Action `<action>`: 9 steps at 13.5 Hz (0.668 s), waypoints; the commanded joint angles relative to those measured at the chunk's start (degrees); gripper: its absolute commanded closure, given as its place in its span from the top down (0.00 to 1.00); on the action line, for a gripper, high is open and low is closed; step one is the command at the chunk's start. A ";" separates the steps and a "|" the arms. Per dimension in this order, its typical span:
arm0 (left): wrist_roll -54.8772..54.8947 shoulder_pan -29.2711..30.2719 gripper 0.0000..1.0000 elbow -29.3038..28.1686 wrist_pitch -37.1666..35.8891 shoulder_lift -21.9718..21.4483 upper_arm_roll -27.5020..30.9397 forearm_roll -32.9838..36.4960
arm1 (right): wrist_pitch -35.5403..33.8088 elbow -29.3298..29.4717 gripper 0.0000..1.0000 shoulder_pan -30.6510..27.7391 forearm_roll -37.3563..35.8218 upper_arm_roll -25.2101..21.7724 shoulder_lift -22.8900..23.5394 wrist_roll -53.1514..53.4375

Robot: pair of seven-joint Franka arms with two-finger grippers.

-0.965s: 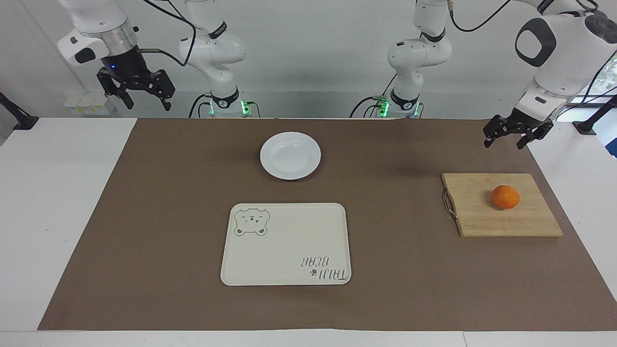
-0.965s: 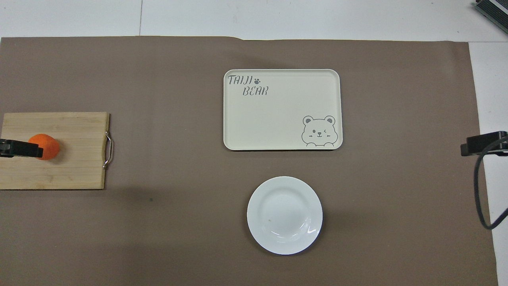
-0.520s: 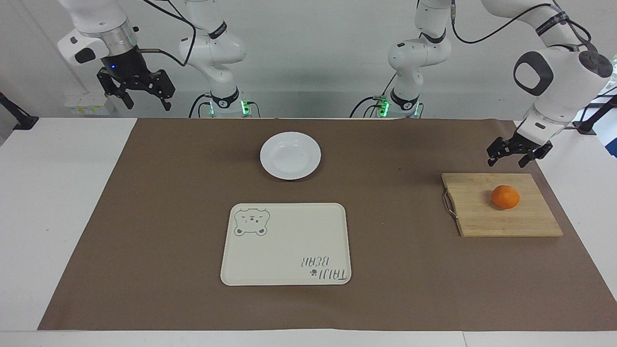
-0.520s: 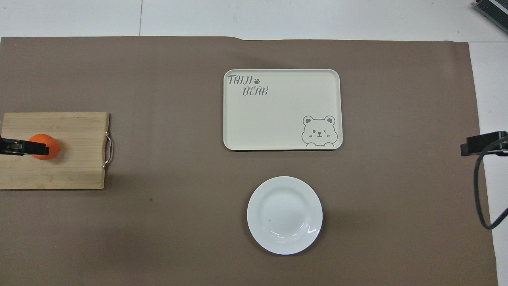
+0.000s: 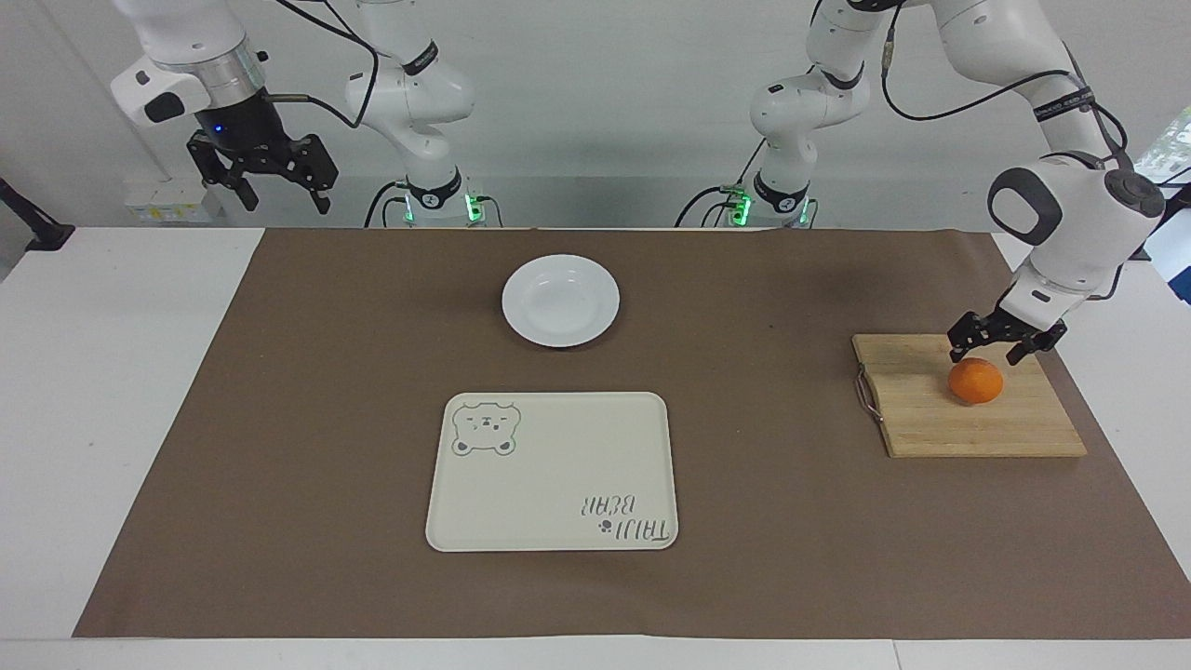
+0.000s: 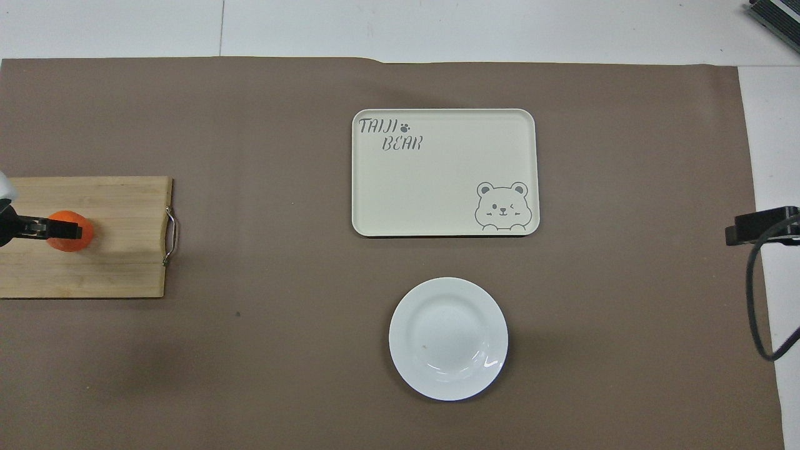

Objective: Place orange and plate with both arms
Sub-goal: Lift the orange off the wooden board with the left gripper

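The left gripper (image 5: 994, 348) hangs well above the orange (image 5: 975, 381), its fingers spread; it is not touching the fruit, and nothing is held. The orange rests on a wooden board (image 5: 930, 419) at the left arm's end of the surface; in the overhead view the gripper (image 6: 59, 231) covers part of the orange (image 6: 80, 234).

The right gripper (image 5: 265, 177) waits raised at the right arm's end, over the white edge of the surface (image 5: 112, 372), fingers spread and empty; only its tip (image 6: 759, 225) shows in the overhead view.

The plate (image 5: 560, 300) lies on the brown mat (image 5: 326, 419) near the robots, midway between the two arm bases, well apart from the orange; it holds nothing. The tray (image 5: 552, 471), cream with a bear drawing, lies farther from the robots than the plate, near it but not touching.
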 commanded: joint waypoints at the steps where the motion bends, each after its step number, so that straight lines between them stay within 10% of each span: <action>1: 2.43 1.72 1.00 -0.54 4.70 2.52 -0.56 0.02 | -0.19 -0.76 1.00 -0.09 0.82 0.02 -0.73 0.53; 9: 3.23 1.73 1.00 -0.63 6.73 4.99 -0.56 0.02 | -0.19 -0.85 1.00 -0.17 0.82 0.02 -0.73 0.53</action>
